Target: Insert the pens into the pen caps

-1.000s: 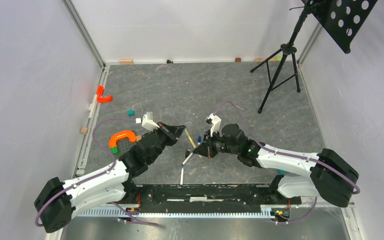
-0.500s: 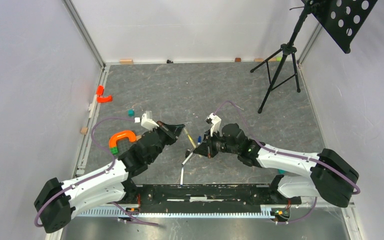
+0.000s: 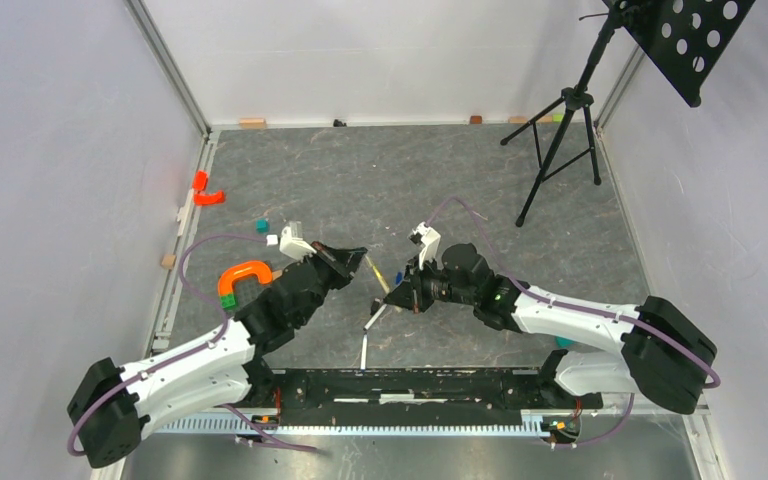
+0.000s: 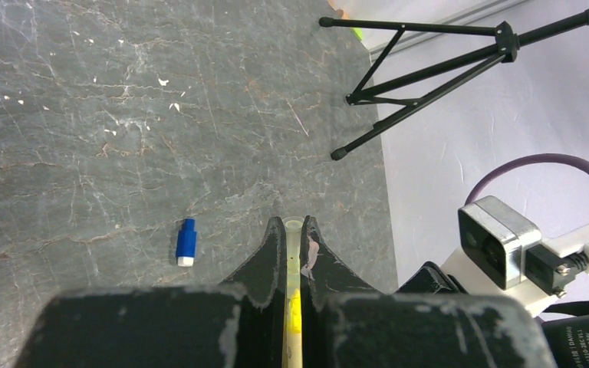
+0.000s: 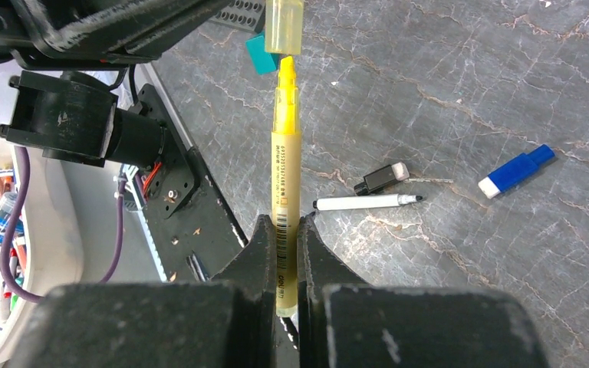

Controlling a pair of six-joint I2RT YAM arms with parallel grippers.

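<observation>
Left pincer (image 4: 293,224): clamped together on the yellow cap (image 5: 284,27), which I hold in the air above the counter (image 4: 84,115), up and left of the blue cap (image 5: 515,170) in my right wrist view.
Right pincer (image 5: 284,224): clamped on the barrel of the yellow pen (image 5: 284,161), with the tip pointing away from me at the yellow cap.
Pen against cap: lined up end to end, the tip right at the cap's open mouth; I cannot tell whether it is inside.
Blue cap: lying flat on the counter, white end down-left in my right wrist view, and free of both pincers.
Black cap (image 5: 380,178): on the counter left of the blue cap, near it but apart.
White pen (image 5: 368,202): uncapped, just below the black cap, with its dark tip pointing towards the blue cap.
Second white pen (image 3: 363,351): nearer the arm bases than the blue cap in the top view.
Teal cube (image 5: 257,54): far left of the blue cap, beside the yellow cap in my right wrist view.
</observation>
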